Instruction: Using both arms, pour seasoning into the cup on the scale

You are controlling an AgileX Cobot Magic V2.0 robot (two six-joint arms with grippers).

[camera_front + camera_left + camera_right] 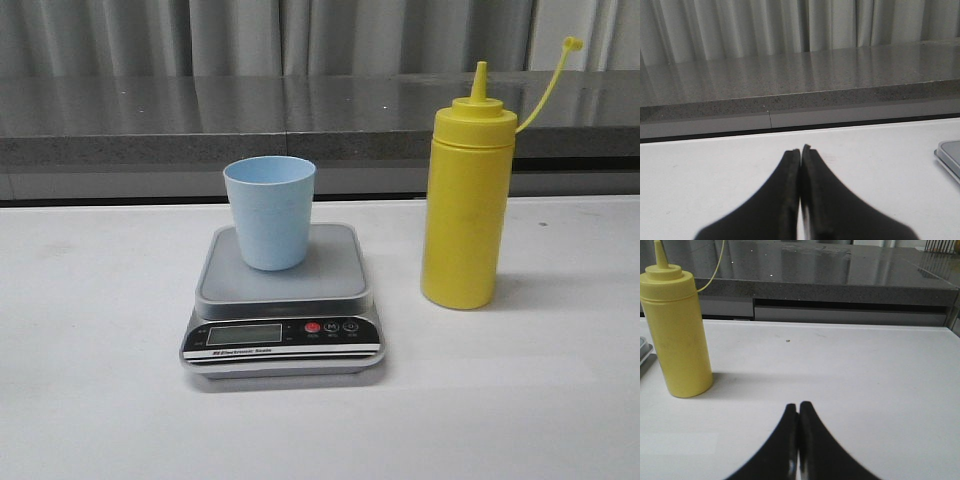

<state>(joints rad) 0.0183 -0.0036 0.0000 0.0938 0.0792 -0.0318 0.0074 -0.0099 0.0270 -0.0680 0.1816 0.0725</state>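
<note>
Black left gripper: fingers pressed together, empty, over white table. Silver-grey square digital scale at centre, small pale blue plastic cup upright on platform. Tall yellow plastic squeeze bottle upright just right of scale. Black right gripper: fingers together, empty.

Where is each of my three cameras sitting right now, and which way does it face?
Front: faces forward over the table at the cup on the scale and the bottle; no arm shows.
Left wrist: low over the table, facing the grey ledge; closed left gripper shows, scale corner at the edge.
Right wrist: low, closed right gripper shows, bottle ahead.
Front and right wrist share the bottle.
</note>
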